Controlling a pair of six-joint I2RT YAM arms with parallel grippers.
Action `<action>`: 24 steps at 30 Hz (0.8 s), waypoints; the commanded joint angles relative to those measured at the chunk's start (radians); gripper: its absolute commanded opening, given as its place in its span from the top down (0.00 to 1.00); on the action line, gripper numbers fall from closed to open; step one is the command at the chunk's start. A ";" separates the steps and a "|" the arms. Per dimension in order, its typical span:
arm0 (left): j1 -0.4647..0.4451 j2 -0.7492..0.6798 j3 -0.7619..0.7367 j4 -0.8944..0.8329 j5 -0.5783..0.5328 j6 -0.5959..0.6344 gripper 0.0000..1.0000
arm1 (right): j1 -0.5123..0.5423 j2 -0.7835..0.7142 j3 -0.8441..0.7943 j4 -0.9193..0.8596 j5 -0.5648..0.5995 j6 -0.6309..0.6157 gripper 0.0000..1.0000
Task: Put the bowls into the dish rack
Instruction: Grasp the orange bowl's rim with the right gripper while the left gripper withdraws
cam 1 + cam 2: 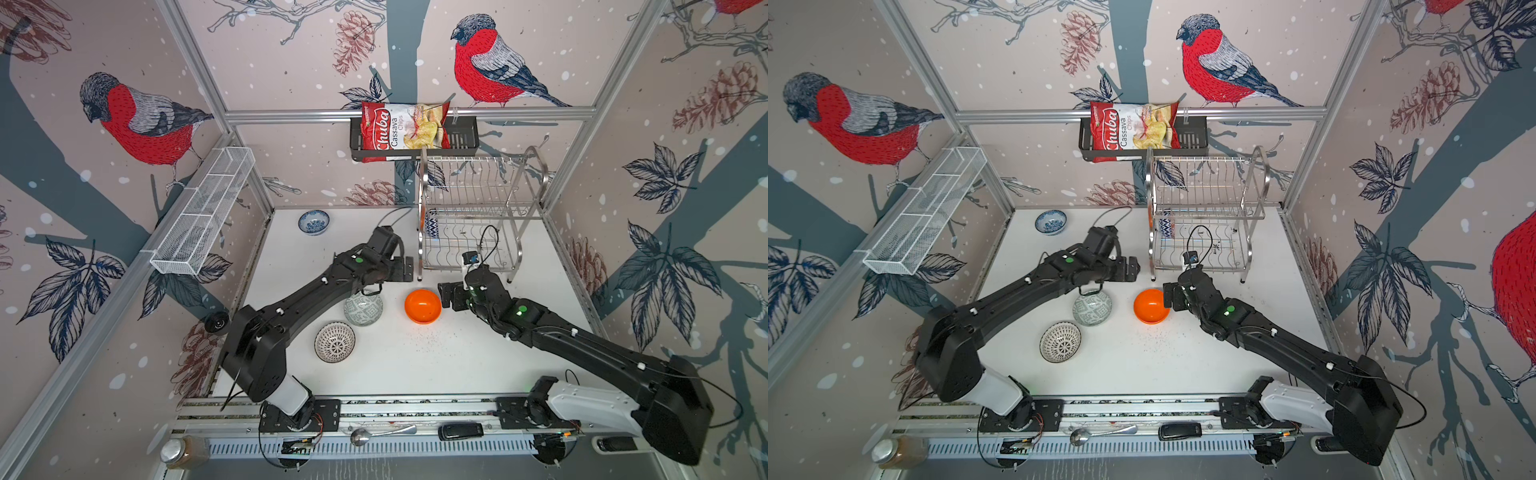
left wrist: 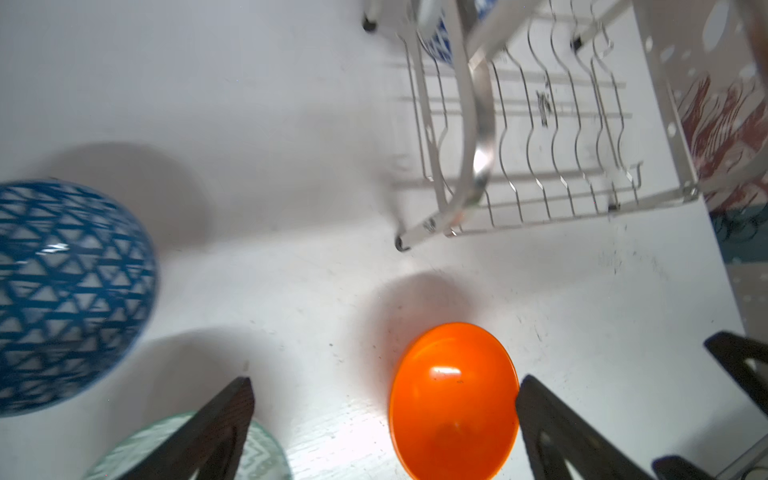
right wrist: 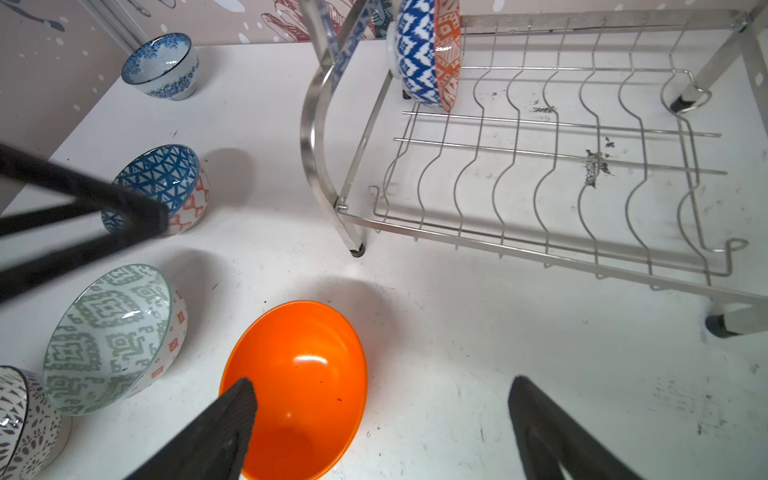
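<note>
A: Largest item?

B: Counter. White, one. It carries everything below.

A: Next.

B: Rack. Steel, two tiers, at the counter's far right corner. Its open front faces the arms, presumably so bowls can go in from that side. Nothing shows on the upper tier. The lower tier holds one zigzag bowl, blue and orange, stood on edge at its far left end. The wavy wires look meant to keep it upright.

A: End effectors?

B: Two.
- Left end effector: fingers spread wide and holding nothing, just beside the rack's front left leg.
- Right end effector: likewise spread and empty, just beside the orange bowl on the side toward the counter's right edge. One finger shows over the bowl's hollow, the other over bare counter. I read that as lining up to pinch the rim. Touching or not, cannot tell.

A: Loose bowls?

B: Five, all on the counter, none racked.
- Orange bowl: mid-counter, mouth up, in front of the rack's left leg. It is nearest the rack, so likely the next load.
- Grey-green bowl: just left of the orange, partly under the left arm.
- Dotted bowl: nearer the front edge.
- Triangle bowl: under the left arm's wrist and hidden in both top views. It is blurred in the left wrist view, so its tilt is uncertain.
- Floral bowl: near the far left corner, well apart from the rest.

A: Tally?

B: One in, five to load.
</note>
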 commanded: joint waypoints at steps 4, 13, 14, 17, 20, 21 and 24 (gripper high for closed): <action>0.229 -0.172 -0.118 0.146 0.234 0.016 0.02 | 0.088 0.120 0.057 -0.016 0.026 -0.006 0.05; 0.434 -0.310 -0.417 0.556 0.557 -0.047 0.02 | 0.211 0.396 0.220 -0.071 0.056 0.007 0.08; 0.437 -0.318 -0.432 0.572 0.552 -0.041 0.02 | 0.215 0.416 0.230 -0.076 0.058 0.009 0.09; 0.454 -0.329 -0.487 0.650 0.549 -0.068 0.02 | 0.220 0.462 0.259 -0.083 0.051 0.016 0.12; 0.479 -0.313 -0.487 0.669 0.602 -0.068 0.02 | 0.225 0.502 0.287 -0.096 0.043 0.023 0.15; 0.486 -0.308 -0.488 0.670 0.615 -0.071 0.02 | 0.230 0.515 0.295 -0.098 0.041 0.023 0.16; 0.492 -0.305 -0.492 0.665 0.618 -0.077 0.02 | 0.244 0.562 0.330 -0.115 0.034 0.022 0.20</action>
